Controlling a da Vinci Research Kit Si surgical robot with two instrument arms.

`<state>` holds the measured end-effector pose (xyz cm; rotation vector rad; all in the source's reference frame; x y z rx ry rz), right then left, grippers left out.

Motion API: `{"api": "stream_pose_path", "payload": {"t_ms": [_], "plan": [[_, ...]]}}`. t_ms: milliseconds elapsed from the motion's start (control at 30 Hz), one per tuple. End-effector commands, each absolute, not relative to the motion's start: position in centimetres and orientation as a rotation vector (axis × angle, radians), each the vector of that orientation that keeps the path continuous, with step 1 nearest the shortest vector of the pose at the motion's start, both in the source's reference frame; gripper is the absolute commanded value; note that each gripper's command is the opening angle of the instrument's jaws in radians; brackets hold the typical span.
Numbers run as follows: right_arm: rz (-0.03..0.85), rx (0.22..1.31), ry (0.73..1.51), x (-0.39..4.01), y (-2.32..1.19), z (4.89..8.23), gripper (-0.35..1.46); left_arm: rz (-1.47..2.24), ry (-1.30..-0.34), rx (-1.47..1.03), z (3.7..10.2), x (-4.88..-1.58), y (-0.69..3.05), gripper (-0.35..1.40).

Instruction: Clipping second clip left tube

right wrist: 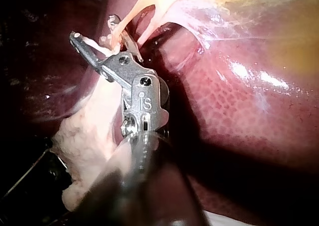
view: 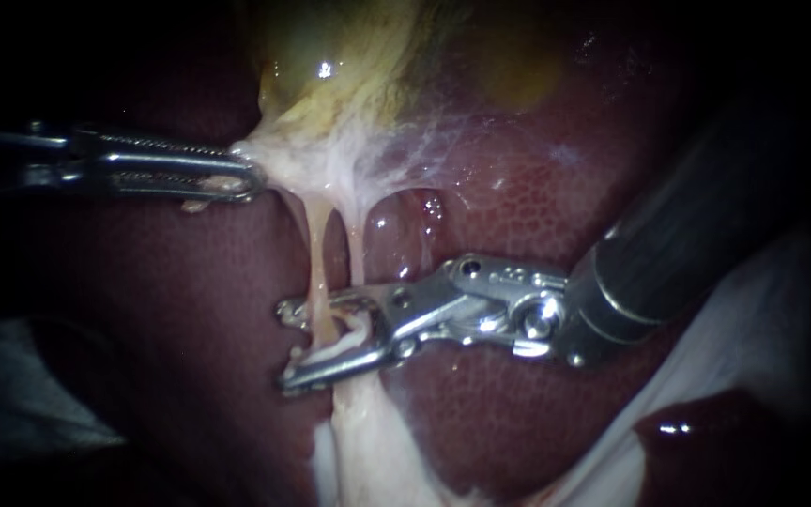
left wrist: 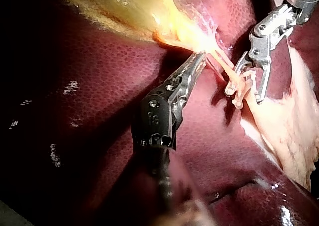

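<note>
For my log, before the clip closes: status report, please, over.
Left instrument shut on pale tissue. Right instrument open astride left tube, white clip between its jaws. Right tube close beside.

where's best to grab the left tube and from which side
The left tube, on its bare mid-stretch, from the right with jaws crosswise: the left instrument, shut on the gallbladder, stretches it straight off the liver; the open jaws of the right instrument straddle it.

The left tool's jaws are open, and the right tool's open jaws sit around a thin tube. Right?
Not quite: the endoscope view shows the left instrument with jaws shut on pale tissue under the gallbladder. The right instrument does have open jaws around a tube.
</note>
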<state>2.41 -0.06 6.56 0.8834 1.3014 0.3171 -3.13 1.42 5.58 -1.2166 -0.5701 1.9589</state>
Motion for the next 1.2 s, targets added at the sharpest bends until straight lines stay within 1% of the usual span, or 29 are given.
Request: {"api": "stream_pose_path", "payload": {"t_ms": [33,267,467,600,800,900,933,967,1067,1200], "plan": [[0.311,0.887,1.304,2.41,-0.08,6.52,0.49,1.959,-0.57,-1.216,5.58,-3.13,1.43,-0.35],[0.296,0.9,1.31,2.47,-0.21,6.32,0.48,1.959,-0.57,-1.216,5.57,-3.13,1.42,-0.35],[0.305,0.917,1.304,2.47,-0.23,6.28,0.4,1.959,-0.57,-1.216,5.57,-3.13,1.42,-0.35],[0.314,0.926,1.3,2.45,-0.23,6.27,0.28,1.959,-0.57,-1.216,5.57,-3.13,1.43,-0.35],[0.314,0.934,1.302,2.38,-0.16,6.21,0.04,1.958,-0.57,-1.216,5.56,-3.14,1.43,-0.35],[0.324,0.946,1.299,2.35,-0.13,6.17,-0.15,1.958,-0.57,-1.216,5.57,-3.14,1.43,-0.35],[0.335,0.963,1.293,2.33,-0.12,6.16,-0.29,1.958,-0.57,-1.216,5.57,-3.14,1.43,-0.35],[0.334,0.973,1.291,2.32,-0.12,6.16,-0.35,1.958,-0.57,-1.216,5.57,-3.14,1.43,-0.35],[0.356,0.995,1.28,2.32,-0.12,6.13,-0.35,1.958,-0.57,-1.216,5.57,-3.14,1.43,-0.35],[0.341,1.007,1.282,2.33,-0.14,6.11,-0.35,1.958,-0.57,-1.216,5.57,-3.14,1.43,-0.35]]}}
